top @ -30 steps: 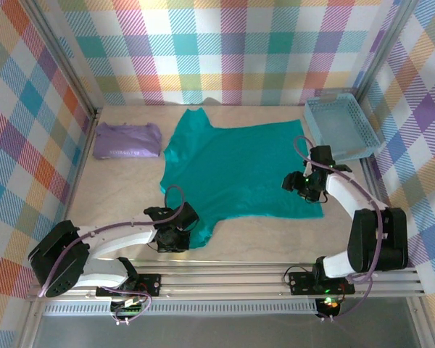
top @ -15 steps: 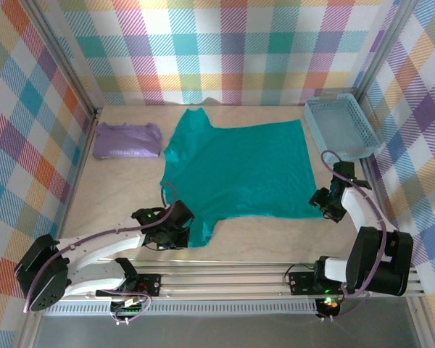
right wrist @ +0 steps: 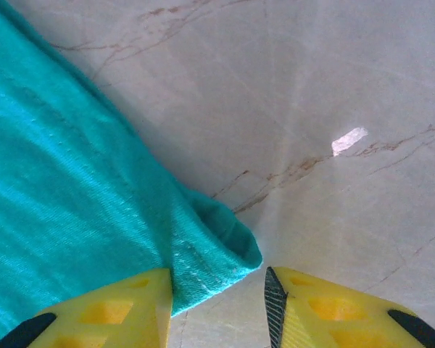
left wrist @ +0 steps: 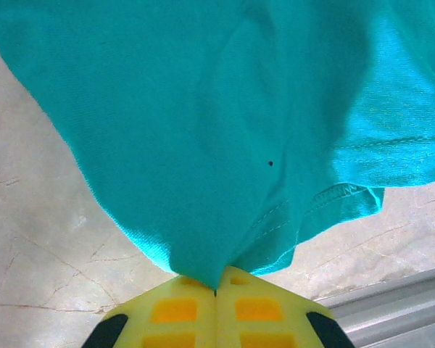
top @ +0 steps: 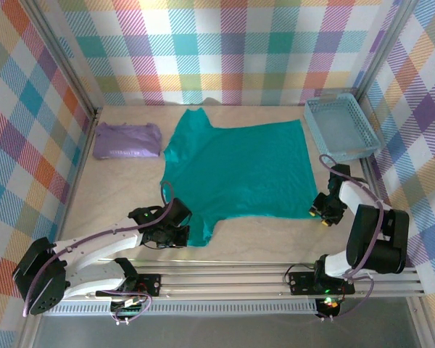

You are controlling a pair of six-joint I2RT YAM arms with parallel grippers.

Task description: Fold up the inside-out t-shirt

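Note:
The inside-out t-shirt (top: 235,170) is teal-green and lies spread flat in the middle of the table. My left gripper (top: 175,230) is low at its near-left corner, shut on a bunched edge of the cloth. In the left wrist view the t-shirt (left wrist: 203,109) runs down into the closed yellow jaws of the left gripper (left wrist: 216,290). My right gripper (top: 320,210) sits at the shirt's near-right corner. In the right wrist view the hemmed corner of the t-shirt (right wrist: 72,203) lies between the parted fingers of the right gripper (right wrist: 217,290), with a gap on the right side.
A lavender-purple folded garment (top: 127,141) lies at the back left. A light blue plastic basket (top: 342,128) stands at the back right, just beyond the right arm. Plaid walls close in three sides. A metal rail (top: 232,279) runs along the near edge.
My right gripper moved off the shirt, right and nearer, down to its near-right corner, and its jaws narrowed. The left gripper rose slightly, still holding the cloth.

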